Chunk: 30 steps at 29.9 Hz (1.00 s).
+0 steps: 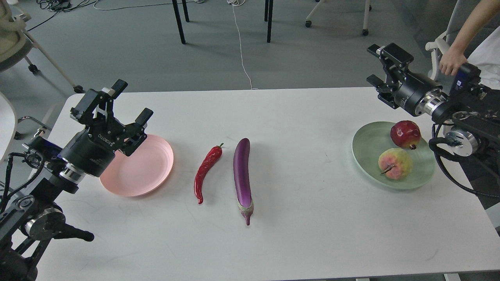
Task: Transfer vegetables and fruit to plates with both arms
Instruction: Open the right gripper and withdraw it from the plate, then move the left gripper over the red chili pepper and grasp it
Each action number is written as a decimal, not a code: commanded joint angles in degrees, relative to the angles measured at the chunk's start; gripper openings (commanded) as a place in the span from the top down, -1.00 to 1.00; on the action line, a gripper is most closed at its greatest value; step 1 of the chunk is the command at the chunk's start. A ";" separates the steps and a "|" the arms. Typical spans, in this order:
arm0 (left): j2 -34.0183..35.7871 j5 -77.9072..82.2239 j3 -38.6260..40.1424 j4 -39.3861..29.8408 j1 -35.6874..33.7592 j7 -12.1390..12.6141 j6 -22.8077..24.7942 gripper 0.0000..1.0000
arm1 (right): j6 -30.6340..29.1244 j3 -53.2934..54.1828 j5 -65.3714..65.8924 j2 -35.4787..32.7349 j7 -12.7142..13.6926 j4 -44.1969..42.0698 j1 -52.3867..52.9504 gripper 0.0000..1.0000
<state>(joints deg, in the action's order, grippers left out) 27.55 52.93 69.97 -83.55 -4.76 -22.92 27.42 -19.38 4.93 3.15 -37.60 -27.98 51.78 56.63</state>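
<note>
The dark red pomegranate-like fruit (405, 134) and the pink-and-yellow apple-like fruit (394, 164) both lie in the mint green plate (367, 146) at the right. My right gripper (381, 66) is open and empty, raised above and behind that plate. The purple eggplant (242, 175) and the red chili pepper (206, 170) lie side by side at the table's middle. The pink plate (146, 166) sits at the left, with nothing in it. My left gripper (117, 102) is open and empty, above the pink plate's far left edge.
The white table (304, 226) carries everything. A person's hand (450, 62) rests on a chair at the far right. Table legs, chair wheels and a white cable are on the grey floor behind the table.
</note>
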 commanded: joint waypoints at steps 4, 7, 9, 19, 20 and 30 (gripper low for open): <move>0.22 25.95 -1.15 -3.46 -5.59 0.68 -2.28 -0.96 | -8.62 3.94 -8.50 -7.21 -0.02 3.24 -5.38 -0.97; 0.31 36.33 -5.62 -3.28 -12.26 2.09 -2.29 -0.96 | -8.62 4.65 -8.68 -10.99 -0.02 3.50 -7.76 -0.97; 0.57 42.32 -10.88 -2.49 -18.59 3.32 -1.93 -0.96 | -8.62 4.73 -8.86 -12.32 -0.02 3.41 -9.34 -0.97; 2.42 53.86 -43.94 6.29 -45.24 11.40 0.58 -0.96 | -8.62 5.52 -8.77 -13.91 -0.02 3.33 -11.63 -0.97; 2.33 53.86 -44.91 6.73 -45.42 12.37 0.58 -0.96 | -8.62 5.79 -8.77 -13.82 -0.02 3.33 -11.63 -0.97; 1.63 53.59 -47.91 12.09 -43.67 19.58 0.58 -0.96 | -8.62 6.40 -8.68 -13.38 -0.02 3.24 -11.72 -0.97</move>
<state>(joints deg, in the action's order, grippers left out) 29.50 106.45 23.36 -73.73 -48.54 -4.30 28.00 -28.01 11.32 -5.54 -51.09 -28.00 55.09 44.96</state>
